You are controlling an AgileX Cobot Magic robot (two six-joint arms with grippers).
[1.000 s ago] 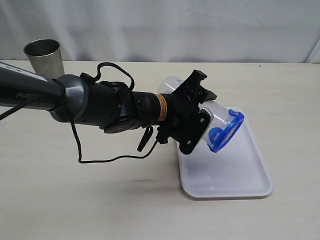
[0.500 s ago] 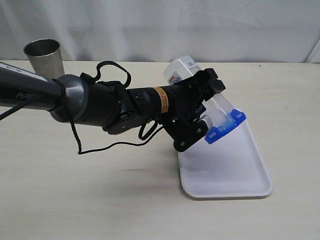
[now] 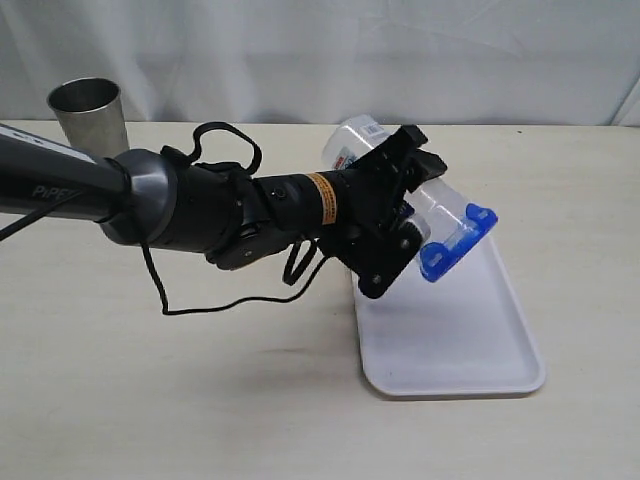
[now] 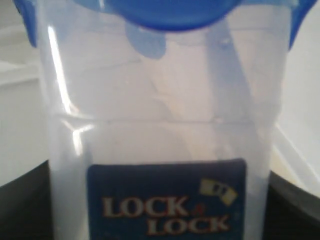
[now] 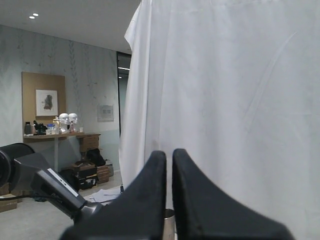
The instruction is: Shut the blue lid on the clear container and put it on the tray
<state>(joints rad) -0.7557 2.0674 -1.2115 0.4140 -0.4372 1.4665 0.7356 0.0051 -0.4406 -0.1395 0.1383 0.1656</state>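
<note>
Exterior view shows left tool (image 3: 402, 215) clamped around tilted clear container (image 3: 445, 203).

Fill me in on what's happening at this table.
The left arm has its jaws clamped around the container and holds it tilted over the tray, with the lid end lowest. The lid sits on the container's mouth; whether its flaps are latched cannot be told. The container is not yet set down on the tray. The right jaws are shut and empty, out of the exterior view. A steel cup stands at the table's back left.
</note>
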